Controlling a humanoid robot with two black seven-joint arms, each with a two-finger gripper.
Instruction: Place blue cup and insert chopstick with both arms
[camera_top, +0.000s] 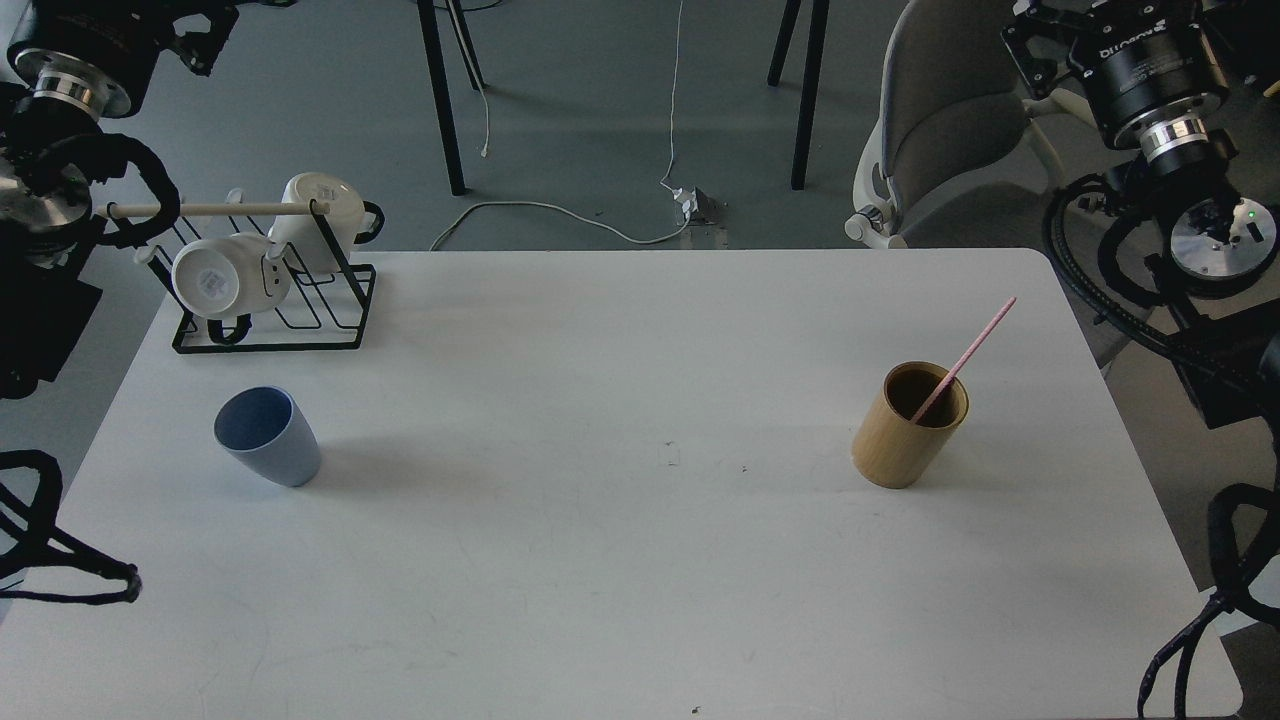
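The blue cup (268, 437) stands upright on the left part of the white table (640, 560), open end up, with nothing in it. The pink chopstick (968, 352) leans inside a tan bamboo cylinder (908, 427) on the right side, its upper end pointing up and to the right. My left arm (62, 75) is folded at the top left edge, well away from the cup. My right arm (1165, 85) is folded at the top right edge, beyond the table's corner. No fingers of either gripper show.
A black wire rack (275, 300) with a pale wooden rod and two white mugs (215, 278) stands at the back left of the table. A grey chair (950, 120) and floor cables lie beyond the far edge. Black cable loops hang at both lower corners.
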